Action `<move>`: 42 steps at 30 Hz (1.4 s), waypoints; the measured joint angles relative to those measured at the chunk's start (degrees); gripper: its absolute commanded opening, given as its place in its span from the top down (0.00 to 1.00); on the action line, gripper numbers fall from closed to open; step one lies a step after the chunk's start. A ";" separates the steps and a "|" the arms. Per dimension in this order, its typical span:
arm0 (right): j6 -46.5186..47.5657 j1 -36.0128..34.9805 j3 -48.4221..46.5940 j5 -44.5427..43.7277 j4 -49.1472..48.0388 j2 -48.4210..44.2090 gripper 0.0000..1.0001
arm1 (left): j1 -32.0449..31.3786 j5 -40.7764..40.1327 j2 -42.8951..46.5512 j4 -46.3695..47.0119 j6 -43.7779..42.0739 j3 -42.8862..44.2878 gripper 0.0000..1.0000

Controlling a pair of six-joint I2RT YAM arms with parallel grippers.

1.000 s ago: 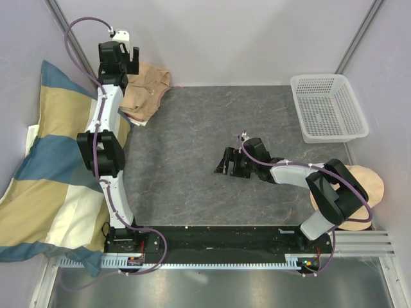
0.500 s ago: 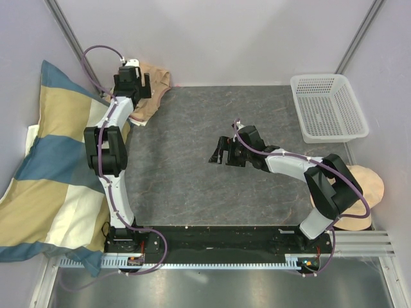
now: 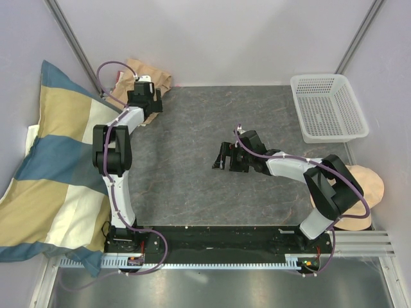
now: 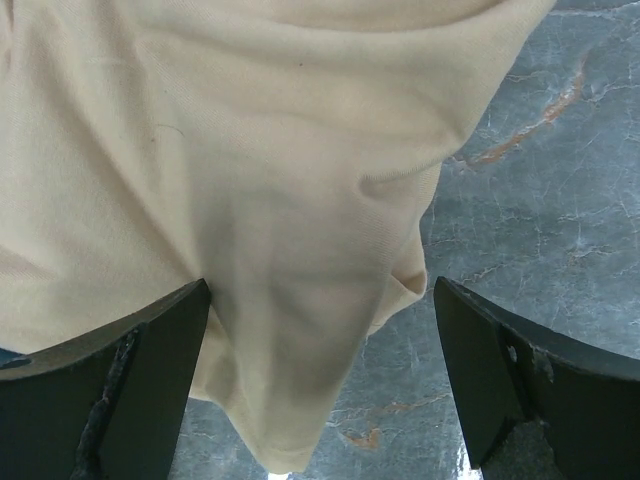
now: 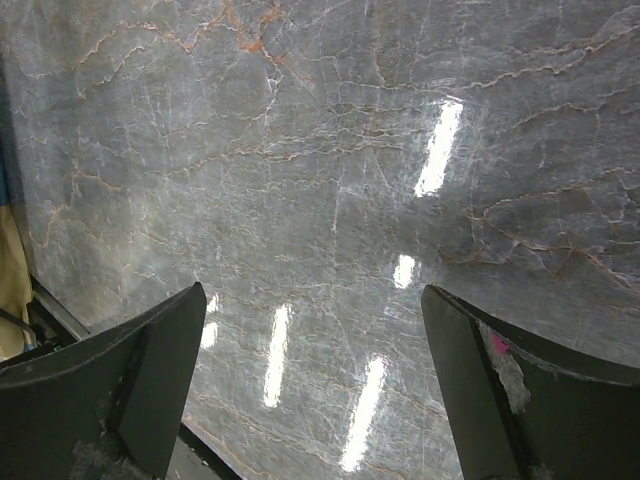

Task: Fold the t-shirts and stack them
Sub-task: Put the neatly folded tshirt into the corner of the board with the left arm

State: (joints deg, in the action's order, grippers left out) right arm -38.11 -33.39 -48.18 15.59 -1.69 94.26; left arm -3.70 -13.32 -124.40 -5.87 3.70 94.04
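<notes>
While the tan t-shirt [image 3: 159, 78] lies bunched on the desk [image 3: 192, 128] just beside the far end of the striped pillow [image 3: 45, 160], I see my left hand [image 3: 149, 97] over its edge, fingers spread wide, cloth between them but not pinched. My right hand [image 3: 223, 158], well apart from the pillow, is spread too, over bare desk

a dark grey marbled stone tabletop [image 3: 186, 179] with rusty veins fills the middle of the frame, glossy under white streaks of lamp glare [image 5: 440, 150]. pale lilac walls [image 3: 244, 38] close it in, with slanted metal posts [image 3: 69, 40] in the upper corners.
</notes>
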 measured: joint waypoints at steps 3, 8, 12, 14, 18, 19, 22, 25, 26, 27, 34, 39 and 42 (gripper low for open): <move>0.00 0.00 0.28 -0.04 -0.04 -0.15 0.02 | -0.31 -0.63 0.17 2.27 0.24 -1.77 0.00; 0.02 0.00 1.27 -0.04 0.00 -0.15 0.02 | -0.57 -1.55 1.16 3.39 0.24 -3.34 0.00; 0.00 0.00 1.95 -0.02 -0.22 -0.24 0.02 | -0.68 -1.64 2.12 1.09 0.17 -2.43 0.00; 0.00 0.00 2.08 -0.02 -0.46 -0.24 0.02 | -0.68 -1.60 2.51 -0.44 0.15 -1.18 0.00; 0.00 0.00 2.54 0.00 -1.09 -0.44 0.02 | -0.68 -0.33 3.91 -3.39 0.13 3.65 0.00; 0.00 0.00 2.58 -0.02 -1.18 -0.46 0.02 | -0.68 0.04 4.39 -3.52 0.13 4.83 0.00; 0.00 0.00 2.78 0.00 -1.49 -0.46 0.02 | -0.68 0.52 5.68 -3.52 0.15 7.63 0.00; 0.00 0.00 2.82 0.00 -1.64 -0.46 0.02 | -0.68 0.42 5.95 -2.82 0.15 10.29 0.00; 0.00 0.00 2.84 0.00 -1.70 -0.46 0.02 | -0.68 0.31 5.81 -2.64 0.15 10.75 0.00; 0.00 0.00 2.89 0.00 -1.75 -0.46 0.02 | -0.68 -0.09 5.44 -2.60 0.15 11.56 0.00; 0.00 0.00 3.08 0.02 -2.21 -0.46 0.02 | -0.68 -5.66 -2.71 -0.11 0.24 17.27 0.00; 0.00 0.00 3.08 0.04 -2.23 -0.44 0.02 | -0.68 -9.81 -10.12 -0.04 0.44 20.50 0.00; 0.00 0.00 3.10 0.02 -2.27 -0.44 0.02 | -0.68 -11.04 -12.79 -0.07 0.72 22.38 0.00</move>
State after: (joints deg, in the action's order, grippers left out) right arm -38.11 -33.39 -45.08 15.62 -3.97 93.82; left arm -4.38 -24.36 -137.19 -5.93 4.43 116.42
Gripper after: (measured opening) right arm 0.979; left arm 0.996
